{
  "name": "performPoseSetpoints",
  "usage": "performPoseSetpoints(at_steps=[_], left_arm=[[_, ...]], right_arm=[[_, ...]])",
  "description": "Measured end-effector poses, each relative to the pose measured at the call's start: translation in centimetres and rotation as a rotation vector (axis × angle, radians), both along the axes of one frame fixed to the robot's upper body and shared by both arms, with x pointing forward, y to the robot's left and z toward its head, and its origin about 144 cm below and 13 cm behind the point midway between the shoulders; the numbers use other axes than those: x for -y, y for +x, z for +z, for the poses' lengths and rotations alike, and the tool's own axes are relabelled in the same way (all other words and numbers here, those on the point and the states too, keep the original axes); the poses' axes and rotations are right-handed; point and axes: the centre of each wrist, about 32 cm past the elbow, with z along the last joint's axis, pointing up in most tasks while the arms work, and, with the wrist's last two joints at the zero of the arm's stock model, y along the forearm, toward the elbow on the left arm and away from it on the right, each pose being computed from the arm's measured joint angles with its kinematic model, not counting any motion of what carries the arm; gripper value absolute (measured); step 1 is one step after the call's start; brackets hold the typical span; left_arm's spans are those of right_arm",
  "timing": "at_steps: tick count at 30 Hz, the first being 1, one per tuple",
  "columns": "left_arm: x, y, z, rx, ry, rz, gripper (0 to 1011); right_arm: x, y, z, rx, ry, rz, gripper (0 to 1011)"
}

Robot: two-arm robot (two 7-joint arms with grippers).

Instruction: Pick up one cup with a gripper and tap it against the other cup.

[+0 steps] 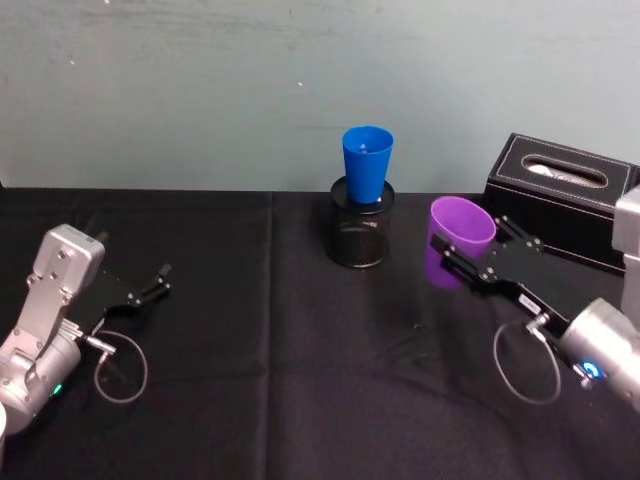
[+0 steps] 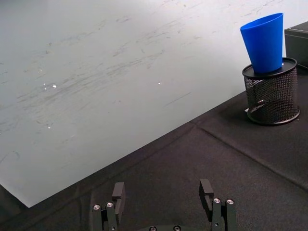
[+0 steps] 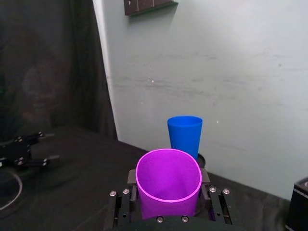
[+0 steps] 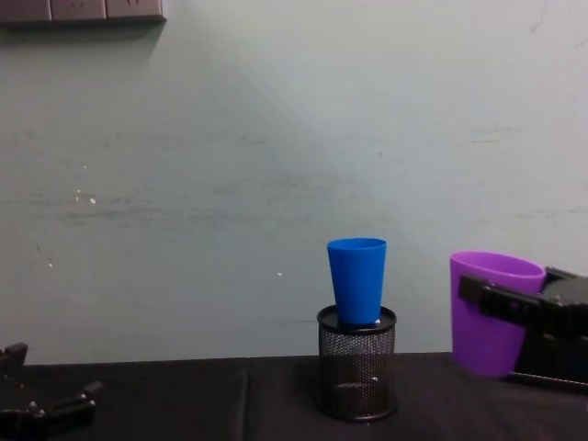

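My right gripper (image 1: 470, 262) is shut on the purple cup (image 1: 458, 240), holding it slightly tilted and well above the black table, mouth up. In the right wrist view its jaws press both sides of the purple cup (image 3: 168, 185). The blue cup (image 1: 367, 165) stands upright on top of an upturned black mesh pen holder (image 1: 360, 235), to the left of the purple cup and beyond it, with a clear gap between them. From the chest, the purple cup (image 4: 482, 317) hangs right of the blue cup (image 4: 357, 280). My left gripper (image 1: 150, 285) is held open a little above the table at far left.
A black tissue box (image 1: 565, 195) sits at the back right, close behind the right arm. The pale wall runs just behind the mesh holder (image 4: 356, 377). A grey cable loops beside each arm on the black cloth (image 1: 250, 330).
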Motion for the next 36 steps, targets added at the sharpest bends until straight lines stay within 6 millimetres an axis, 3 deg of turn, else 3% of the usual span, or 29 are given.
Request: performPoseSetpoints(at_steps=[11,36], left_arm=[[0.0,0.0,0.0,0.0,0.0,0.0,1011],[0.0,0.0,0.0,0.0,0.0,0.0,1011]], right_arm=[[0.6,-1.6,-1.5,-0.033,-0.018,0.032,731],[0.5,-1.8,-2.6,-0.031,-0.038,0.052,731]])
